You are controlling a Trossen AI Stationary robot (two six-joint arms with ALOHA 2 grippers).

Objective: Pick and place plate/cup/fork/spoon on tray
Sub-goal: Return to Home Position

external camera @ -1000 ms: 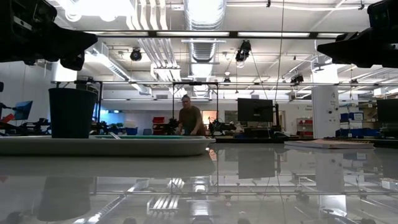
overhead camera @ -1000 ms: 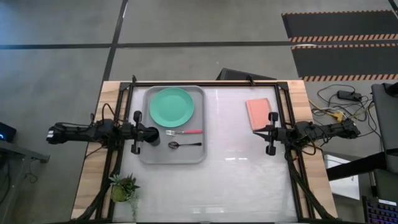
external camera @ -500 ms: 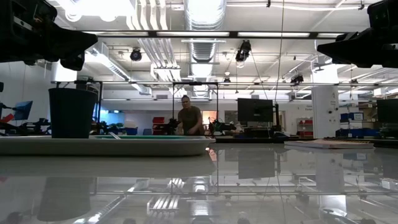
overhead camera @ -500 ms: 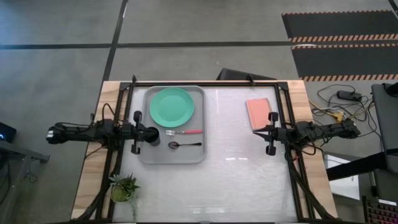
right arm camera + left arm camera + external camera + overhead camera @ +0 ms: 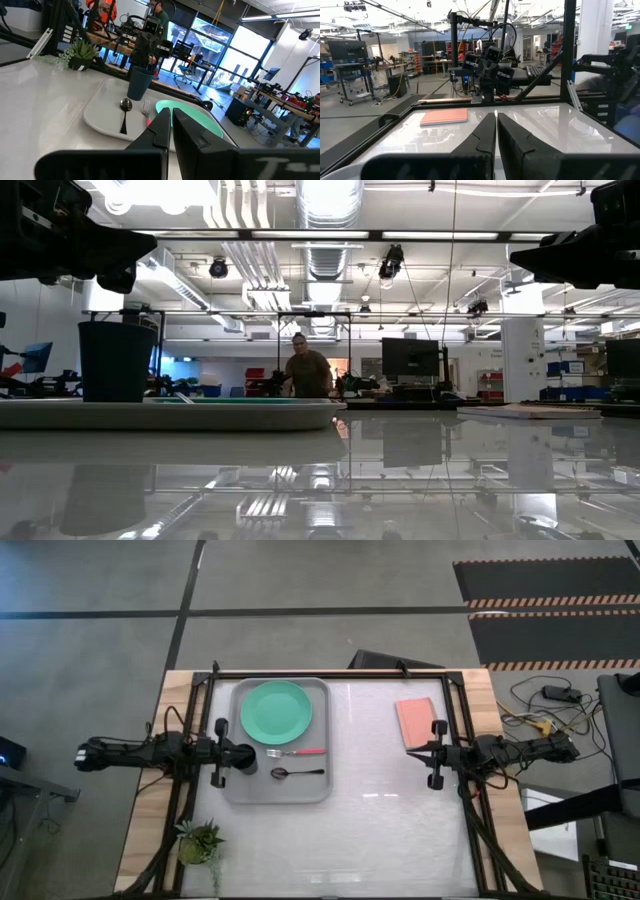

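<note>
Overhead, ducts and strip lights are running across the ceiling of a big open workshop that is stretching behind the table in the low view; benches and a dark monitor (image 5: 410,358) are standing along its back, and a person (image 5: 305,370) is standing at a bench far off; the glossy white table (image 5: 380,790) is mirroring those lights, with wooden strips showing along its left and right edges; the left gripper (image 5: 496,131) is hanging above the tray's left edge near the cup, its fingers pressed almost together and holding nothing; the right gripper (image 5: 171,122) is hanging near the table's right edge, just beside the pad, its fingers likewise closed and empty; the light-grey tray (image 5: 290,790) is lying near the table's left edge, close to the edge at the top of the high view; the mint-green plate (image 5: 276,710) is filling the tray's half nearest that top edge; a pink pad (image 5: 413,722) is lying flat near the table's right edge, well apart from the tray; a small potted plant (image 5: 198,840) is sitting on the white table top, toward the table's lower left corner; the black cup (image 5: 117,360) is standing upright at the tray's left edge, about midway along it; the fork (image 5: 297,752) is lying just beside the cup, its pink handle pointing at the tray's right edge; the spoon (image 5: 296,772) is lying parallel to the fork and just beside it, on the side away from the plate.
</note>
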